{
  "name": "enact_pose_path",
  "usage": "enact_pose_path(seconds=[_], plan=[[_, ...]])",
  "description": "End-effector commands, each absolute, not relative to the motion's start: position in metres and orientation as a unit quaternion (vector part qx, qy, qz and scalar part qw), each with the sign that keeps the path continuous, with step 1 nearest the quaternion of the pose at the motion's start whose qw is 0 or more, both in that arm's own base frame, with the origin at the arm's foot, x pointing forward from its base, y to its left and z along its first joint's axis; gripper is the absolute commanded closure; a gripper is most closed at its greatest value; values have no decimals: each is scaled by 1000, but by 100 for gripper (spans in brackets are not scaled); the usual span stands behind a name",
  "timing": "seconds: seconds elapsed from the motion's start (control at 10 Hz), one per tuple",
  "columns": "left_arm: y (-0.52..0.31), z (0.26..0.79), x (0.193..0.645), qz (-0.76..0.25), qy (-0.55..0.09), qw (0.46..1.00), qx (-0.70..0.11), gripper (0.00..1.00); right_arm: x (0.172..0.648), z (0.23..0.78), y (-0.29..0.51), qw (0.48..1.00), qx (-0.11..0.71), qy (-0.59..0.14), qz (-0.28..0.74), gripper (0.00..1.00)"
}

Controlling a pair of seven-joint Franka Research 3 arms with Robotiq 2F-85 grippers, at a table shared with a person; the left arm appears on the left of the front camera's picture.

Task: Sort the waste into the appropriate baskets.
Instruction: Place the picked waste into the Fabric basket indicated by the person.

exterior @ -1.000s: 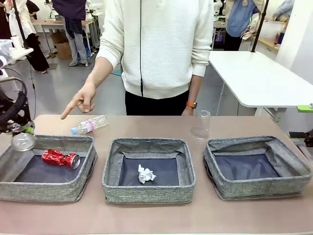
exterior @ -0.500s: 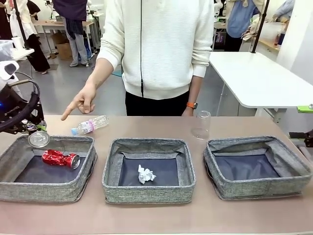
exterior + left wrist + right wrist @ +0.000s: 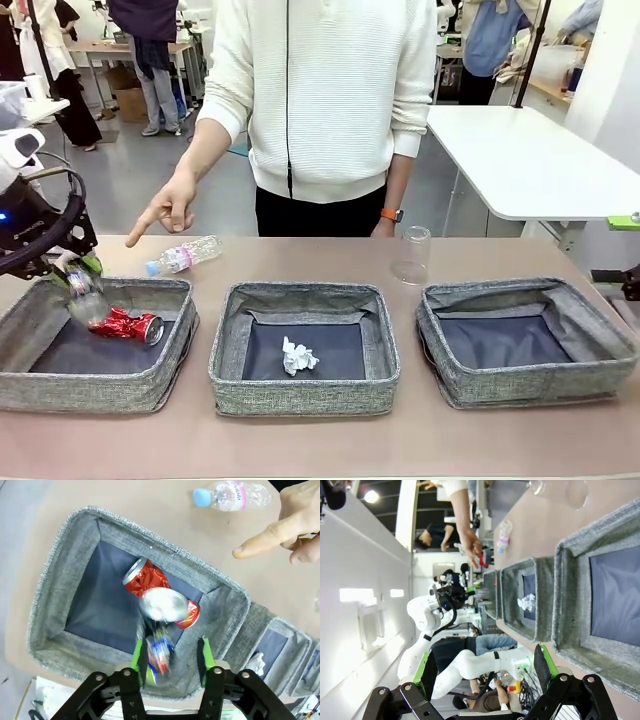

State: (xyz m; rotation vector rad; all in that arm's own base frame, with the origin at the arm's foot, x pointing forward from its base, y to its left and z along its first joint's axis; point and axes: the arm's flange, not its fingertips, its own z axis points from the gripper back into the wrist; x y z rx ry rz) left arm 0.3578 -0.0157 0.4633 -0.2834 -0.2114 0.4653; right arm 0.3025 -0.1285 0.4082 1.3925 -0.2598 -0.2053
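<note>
With jaws spread, the left gripper (image 3: 171, 646) drops a dark printed can (image 3: 160, 653) into the grey fabric basket (image 3: 57, 575) at the table's left edge; next comes pinching the clear pink-labelled plastic bottle (image 3: 232, 495).

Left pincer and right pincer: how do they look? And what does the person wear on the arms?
Both the left pincer and the right pincer have a black frame with round screws and two fingers faced with bright green pads. The person's sleeves are white ribbed knit; one wrist carries an orange watch band.
</note>
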Motion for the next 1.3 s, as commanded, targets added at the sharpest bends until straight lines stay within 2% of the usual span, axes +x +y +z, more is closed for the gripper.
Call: enact_pose_path(seconds=[0.0, 0.6, 0.7, 0.8, 0.9, 1.0, 1.1, 1.2], plan=[[-16, 463, 356, 228, -103, 958, -140, 0, 304, 411, -130, 754, 638, -122, -94, 0], [-19, 466, 356, 221, -93, 957, -162, 0, 304, 411, -130, 754, 638, -122, -94, 0], [-22, 472, 354, 209, -61, 954, -206, 0, 304, 411, -130, 754, 638, -122, -94, 0], [-32, 498, 345, 146, 11, 926, -348, 0, 304, 411, -130, 754, 638, -122, -94, 0], [-40, 530, 332, 27, 51, 889, -454, 0, 304, 411, -130, 754, 638, -122, -94, 0], [-39, 554, 326, -72, 70, 827, -554, 0, 304, 411, -130, 754, 638, -122, -94, 0], [-36, 562, 330, -112, 71, 801, -584, 0, 304, 411, -130, 754, 638, -122, -94, 0], [-27, 559, 338, -141, 80, 744, -648, 0, 304, 411, -130, 754, 638, -122, -94, 0]])
